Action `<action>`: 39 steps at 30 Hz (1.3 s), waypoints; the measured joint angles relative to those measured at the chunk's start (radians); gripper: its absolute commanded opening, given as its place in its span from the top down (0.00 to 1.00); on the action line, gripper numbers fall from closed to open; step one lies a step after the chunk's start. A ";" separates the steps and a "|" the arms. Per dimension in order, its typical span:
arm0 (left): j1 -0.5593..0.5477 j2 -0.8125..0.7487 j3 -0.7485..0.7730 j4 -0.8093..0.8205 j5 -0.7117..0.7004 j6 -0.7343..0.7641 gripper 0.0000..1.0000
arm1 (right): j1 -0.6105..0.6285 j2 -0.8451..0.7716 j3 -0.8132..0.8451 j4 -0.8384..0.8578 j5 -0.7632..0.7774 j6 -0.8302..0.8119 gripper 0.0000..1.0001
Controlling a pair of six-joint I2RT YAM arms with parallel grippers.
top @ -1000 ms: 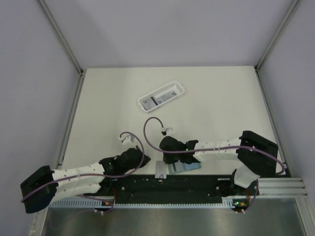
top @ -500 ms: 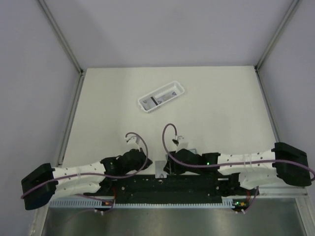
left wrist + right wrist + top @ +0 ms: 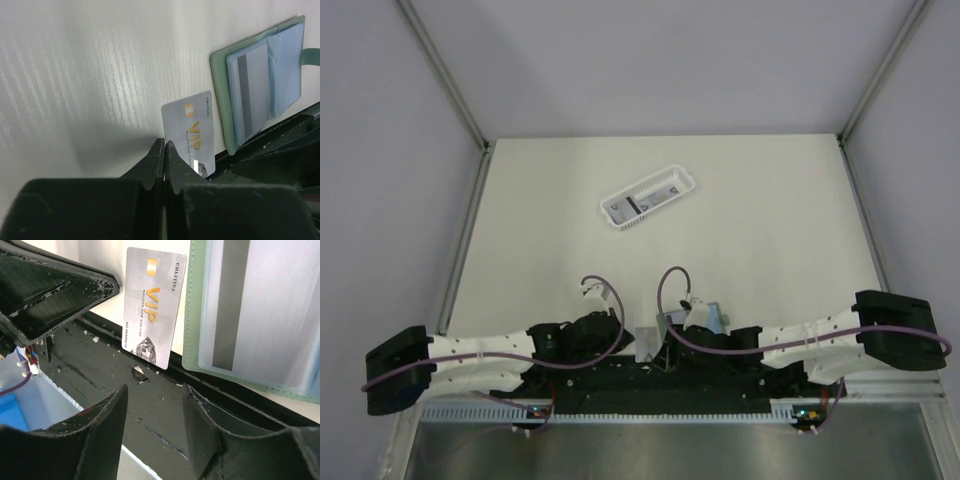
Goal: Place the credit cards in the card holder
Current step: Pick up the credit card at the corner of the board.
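Observation:
A silver credit card printed VIP lies flat at the table's near edge, its near end over the black rail; it also shows in the right wrist view and the top view. Just right of it the green card holder lies open, with a striped card in its pale blue pocket. My left gripper is shut and empty, its tips at the VIP card's left edge. My right gripper hangs open and empty over the rail, just short of the card. In the top view the right arm hides most of the holder.
A white slotted basket with a dark-striped card in it sits mid-table, farther back. The black rail runs along the near edge under my right gripper. My left gripper's finger reaches in close beside the card.
My right gripper opened and moved from above the holder to the near edge beside the VIP card. The left arm crept right toward the card.

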 measured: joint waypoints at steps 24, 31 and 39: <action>-0.021 0.027 0.000 0.029 -0.011 -0.052 1.00 | -0.036 0.114 -0.101 0.317 -0.014 0.129 0.51; -0.024 0.031 0.000 0.030 -0.010 -0.058 1.00 | -0.036 0.072 -0.101 0.220 0.012 0.126 0.51; -0.028 0.047 0.000 0.054 -0.009 -0.061 1.00 | -0.036 0.099 -0.101 0.266 0.008 0.121 0.52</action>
